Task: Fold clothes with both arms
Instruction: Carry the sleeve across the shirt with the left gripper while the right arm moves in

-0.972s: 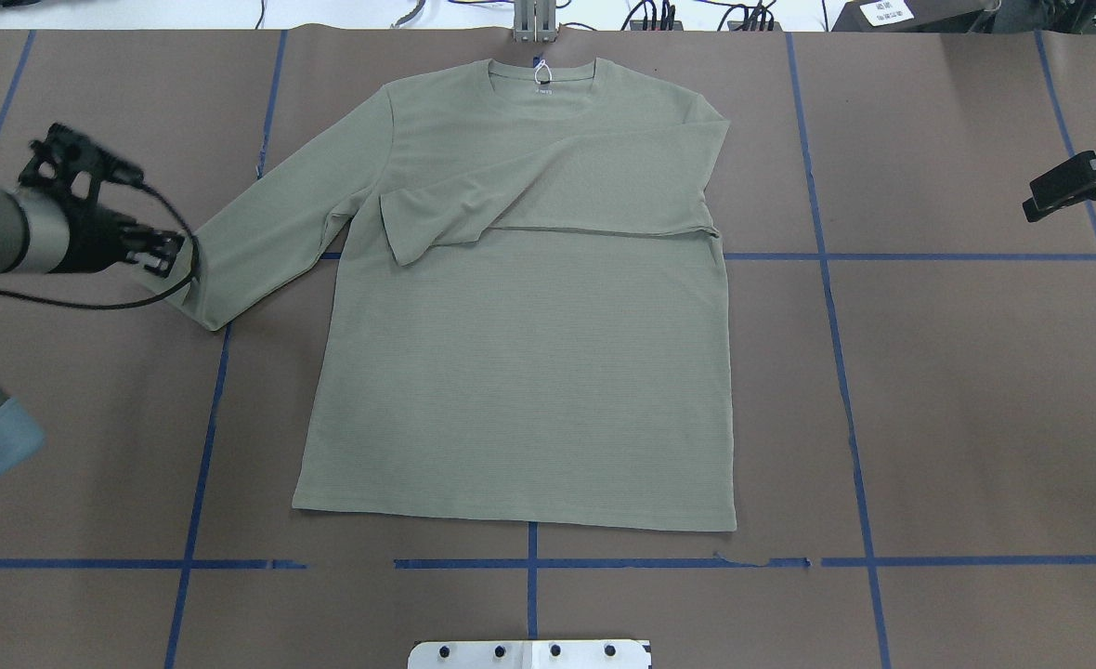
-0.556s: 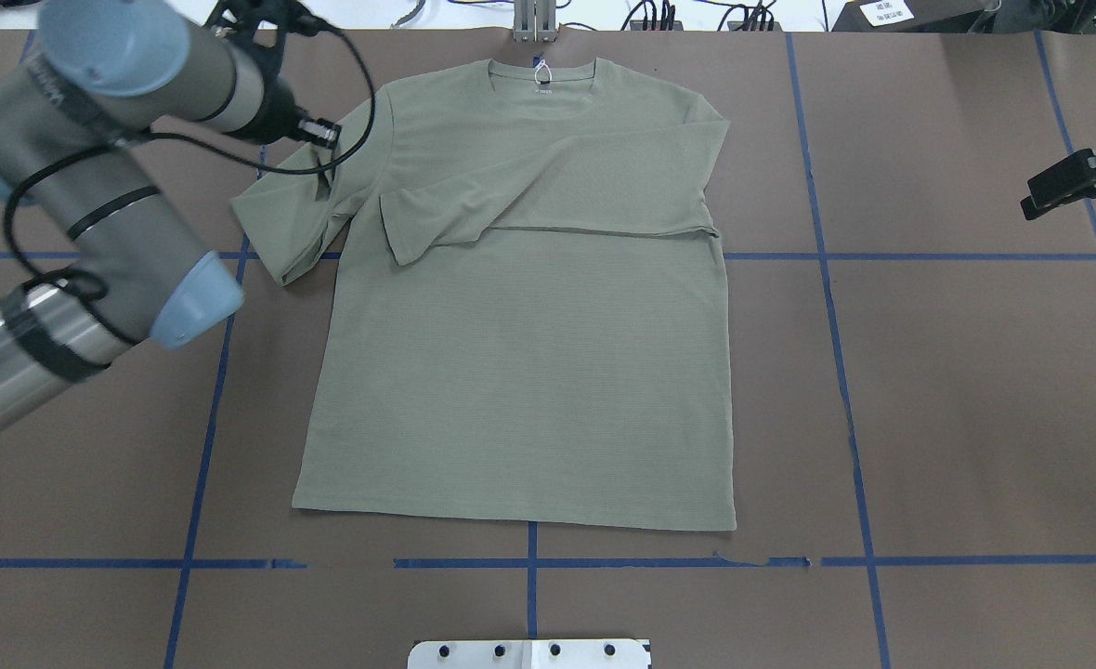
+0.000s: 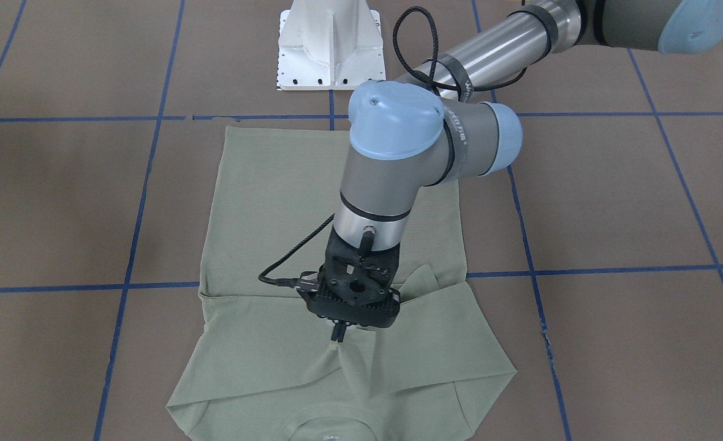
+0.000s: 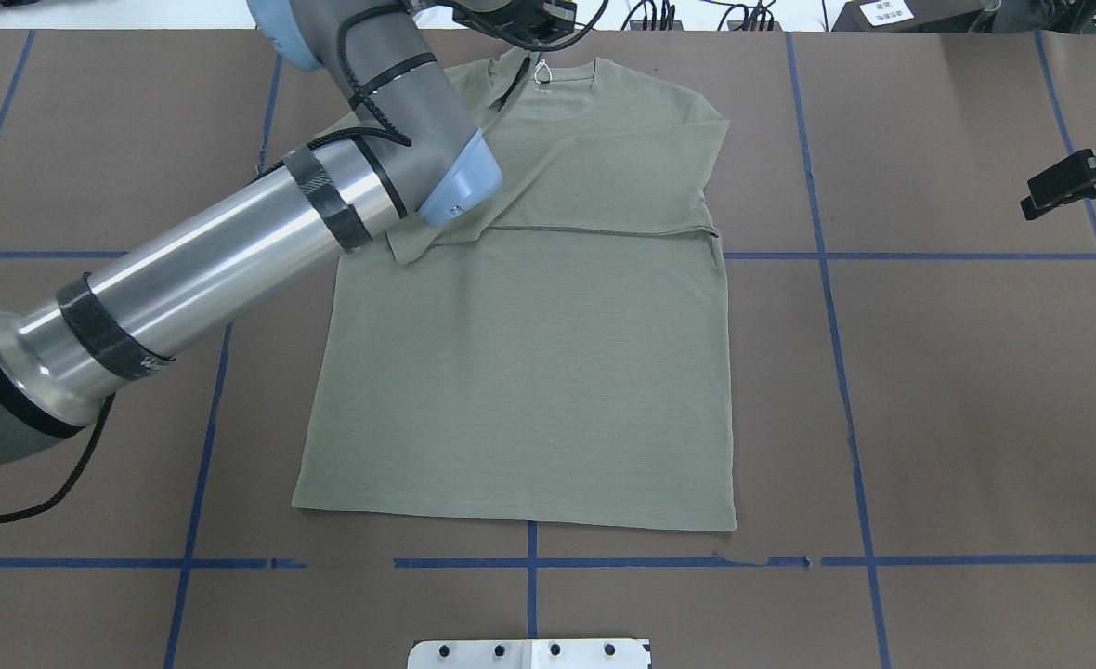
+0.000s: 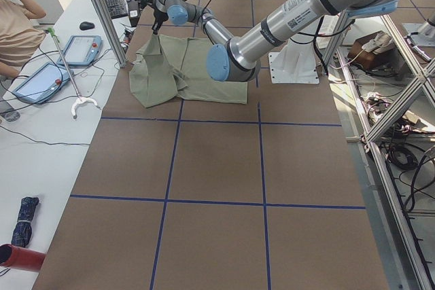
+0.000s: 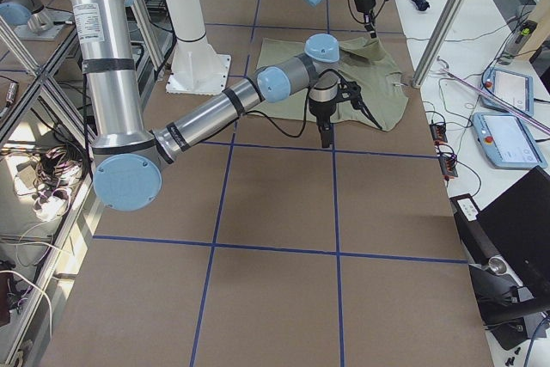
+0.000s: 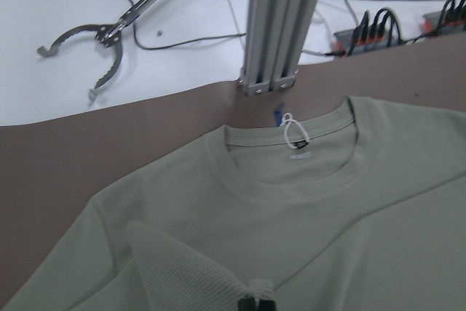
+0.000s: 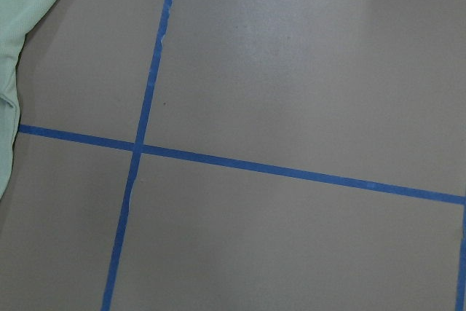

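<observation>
The clothes are one sage-green long-sleeved shirt [image 4: 529,372] lying flat, collar at the far edge, with a white hang tag [image 7: 295,132] at the neck. Its right sleeve [image 4: 604,177] lies folded across the chest. My left gripper [image 3: 338,334] is shut on the left sleeve's cuff and holds it raised over the upper chest, close to the collar; the left sleeve [image 3: 423,361] trails to its shoulder. In the left wrist view the shut fingertips [image 7: 256,304] pinch cloth. My right gripper [image 4: 1068,181] hovers well right of the shirt, open and holding nothing.
Blue tape lines [image 8: 145,107] grid the brown table. An aluminium post [image 7: 280,27] stands just beyond the collar, with a grabber tool [image 7: 102,38] on the white bench behind it. The white pedestal [image 3: 331,49] is at the near edge. A person [image 5: 17,25] sits at the bench.
My left arm swept from the table's left side up and across to the collar, carrying the left sleeve's cuff over the chest. The right arm stayed put.
</observation>
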`<control>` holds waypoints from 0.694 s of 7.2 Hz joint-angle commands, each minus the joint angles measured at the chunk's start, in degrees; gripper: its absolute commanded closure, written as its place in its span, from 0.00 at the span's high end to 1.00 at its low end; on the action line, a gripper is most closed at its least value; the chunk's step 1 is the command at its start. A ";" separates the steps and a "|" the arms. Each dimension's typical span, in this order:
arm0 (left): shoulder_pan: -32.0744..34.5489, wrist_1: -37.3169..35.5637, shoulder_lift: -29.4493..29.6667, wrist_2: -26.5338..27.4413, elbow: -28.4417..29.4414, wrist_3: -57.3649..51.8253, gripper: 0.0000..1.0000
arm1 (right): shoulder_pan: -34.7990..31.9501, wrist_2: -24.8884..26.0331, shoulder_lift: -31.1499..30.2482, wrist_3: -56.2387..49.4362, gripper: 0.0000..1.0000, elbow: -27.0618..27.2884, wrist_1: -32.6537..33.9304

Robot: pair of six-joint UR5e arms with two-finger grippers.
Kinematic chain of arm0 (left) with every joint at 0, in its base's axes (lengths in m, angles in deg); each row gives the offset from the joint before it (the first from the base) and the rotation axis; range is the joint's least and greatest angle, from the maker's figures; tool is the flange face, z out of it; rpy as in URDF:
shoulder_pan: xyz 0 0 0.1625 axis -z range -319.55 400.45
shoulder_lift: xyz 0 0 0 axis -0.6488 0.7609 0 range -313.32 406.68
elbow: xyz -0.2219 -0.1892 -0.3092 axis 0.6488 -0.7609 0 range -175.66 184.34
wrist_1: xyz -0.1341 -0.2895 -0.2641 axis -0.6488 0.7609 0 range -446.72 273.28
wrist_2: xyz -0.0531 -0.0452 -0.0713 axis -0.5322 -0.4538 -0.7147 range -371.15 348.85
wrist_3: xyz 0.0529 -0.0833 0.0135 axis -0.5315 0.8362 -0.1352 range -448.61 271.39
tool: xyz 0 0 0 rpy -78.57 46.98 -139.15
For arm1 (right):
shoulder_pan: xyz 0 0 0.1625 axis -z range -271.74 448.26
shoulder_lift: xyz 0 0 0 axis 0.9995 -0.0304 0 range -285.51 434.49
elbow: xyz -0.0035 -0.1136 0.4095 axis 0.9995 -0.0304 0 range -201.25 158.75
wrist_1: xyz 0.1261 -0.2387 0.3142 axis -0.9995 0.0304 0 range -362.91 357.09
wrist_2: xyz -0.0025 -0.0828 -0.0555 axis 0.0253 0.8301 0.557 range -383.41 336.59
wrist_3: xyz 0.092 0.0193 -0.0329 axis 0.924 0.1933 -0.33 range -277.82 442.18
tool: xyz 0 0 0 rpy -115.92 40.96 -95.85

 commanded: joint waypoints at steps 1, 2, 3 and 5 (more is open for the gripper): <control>-7.46 10.55 1.18 4.21 1.62 0.43 0.00 | 0.01 0.00 -0.01 0.00 1.00 0.14 0.00; -12.47 16.17 0.39 9.03 2.23 -0.09 0.00 | 0.01 0.09 -0.09 0.00 1.00 0.05 0.00; -14.78 19.53 -1.18 10.13 2.15 -0.10 0.00 | 0.01 0.09 -0.09 0.00 1.00 0.05 0.00; -15.94 21.49 -2.07 10.40 2.15 -2.02 0.00 | 0.01 0.09 -0.01 0.00 1.00 0.05 0.00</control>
